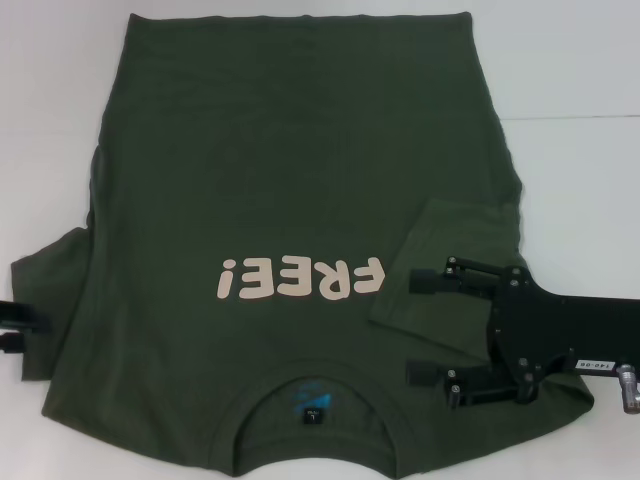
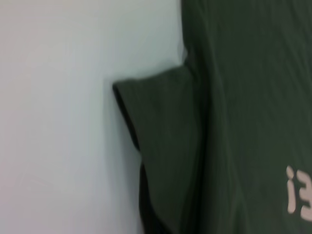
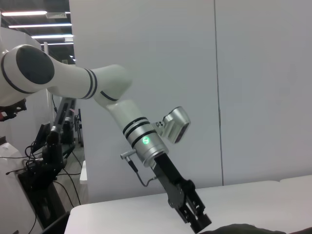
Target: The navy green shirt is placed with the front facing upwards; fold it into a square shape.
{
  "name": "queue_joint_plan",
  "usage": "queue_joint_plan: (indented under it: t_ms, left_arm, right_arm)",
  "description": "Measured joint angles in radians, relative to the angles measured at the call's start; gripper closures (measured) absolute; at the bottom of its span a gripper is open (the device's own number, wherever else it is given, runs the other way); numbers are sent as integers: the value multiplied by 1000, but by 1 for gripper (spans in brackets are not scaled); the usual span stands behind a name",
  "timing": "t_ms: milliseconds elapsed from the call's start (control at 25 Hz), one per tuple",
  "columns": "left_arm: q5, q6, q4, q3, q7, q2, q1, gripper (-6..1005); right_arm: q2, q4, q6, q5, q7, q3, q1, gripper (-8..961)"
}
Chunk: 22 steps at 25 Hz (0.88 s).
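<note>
the navy green shirt [image 1: 290, 200] lay flat, collar at 6 o'clock. the right gripper [image 1: 412, 327], prongs apart at 4 o'clock, should press its folded sleeve flat; the left gripper [image 1: 15, 325]'s state was unclear.

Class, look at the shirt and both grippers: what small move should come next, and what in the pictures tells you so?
Probably the left gripper should close on the left sleeve and fold it inward. That sleeve lies spread on the table, while the right sleeve is already folded onto the navy green shirt, with the right gripper open above it.
</note>
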Motion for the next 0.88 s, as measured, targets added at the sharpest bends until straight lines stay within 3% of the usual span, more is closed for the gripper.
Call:
queue_joint_plan:
  t_ms: [280, 480, 600, 880]
  left_arm:
    - [3, 14, 40, -6, -2, 6, 10, 575]
    - [23, 23, 37, 3, -3, 6, 11, 336]
    - [24, 29, 25, 4, -3, 7, 9, 116]
    - [17, 30, 6, 16, -3, 5, 0, 50]
  right_arm:
    - [0, 9, 0, 0, -1, 0, 2, 10]
    - [0, 14, 0, -1, -2, 0, 2, 11]
    - [-1, 24, 0, -3, -2, 0, 3, 11]
    - [-2, 24, 0, -5, -2, 0, 4, 11]
